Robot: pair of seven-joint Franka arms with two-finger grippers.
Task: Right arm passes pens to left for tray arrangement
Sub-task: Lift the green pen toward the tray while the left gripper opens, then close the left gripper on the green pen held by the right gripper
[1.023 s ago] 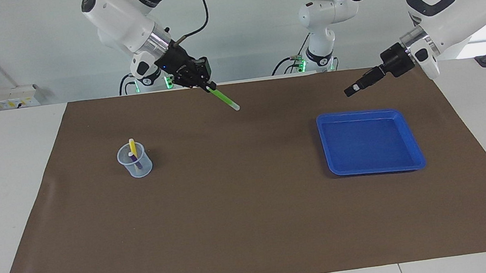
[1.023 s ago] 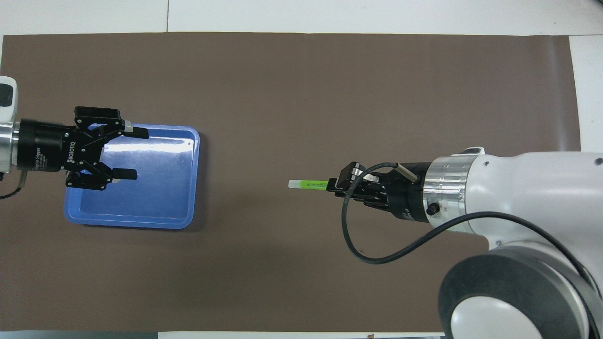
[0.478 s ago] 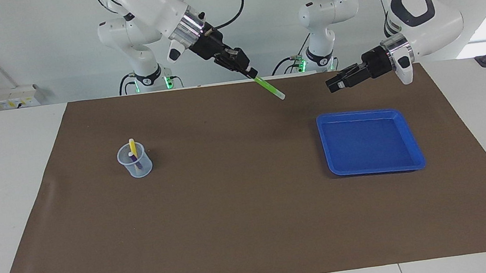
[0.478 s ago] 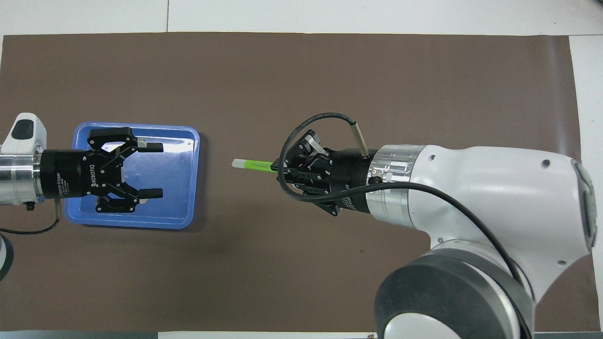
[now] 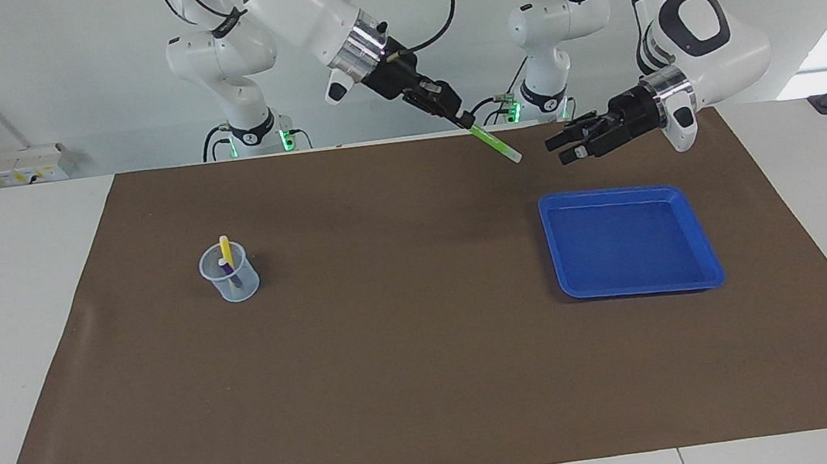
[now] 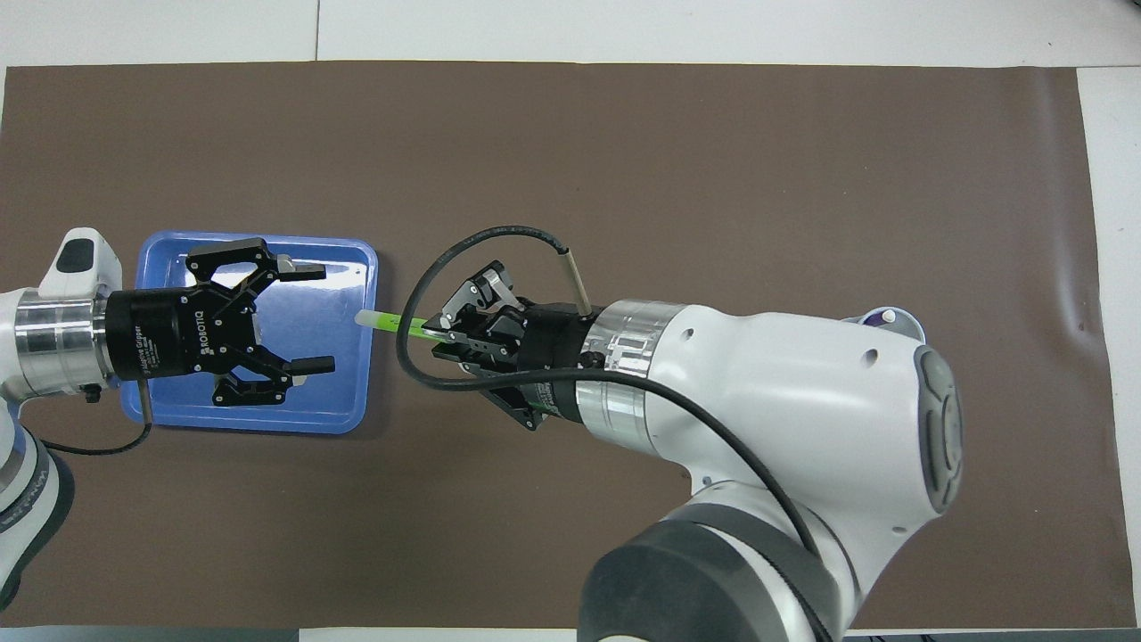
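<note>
My right gripper is shut on the green pen, held in the air. The pen's pale end points at my left gripper. That gripper hangs open over the blue tray, and a short gap separates its fingertips from the pen's tip. Nothing lies in the tray. The yellow pen and the purple pen stand in a small clear cup toward the right arm's end of the table.
A brown mat covers most of the white table. In the overhead view the right arm's bulk hides most of the cup.
The right arm has swung the green pen from the table's middle toward the left arm's end. The left gripper, still open, has come inward to face the pen's tip.
</note>
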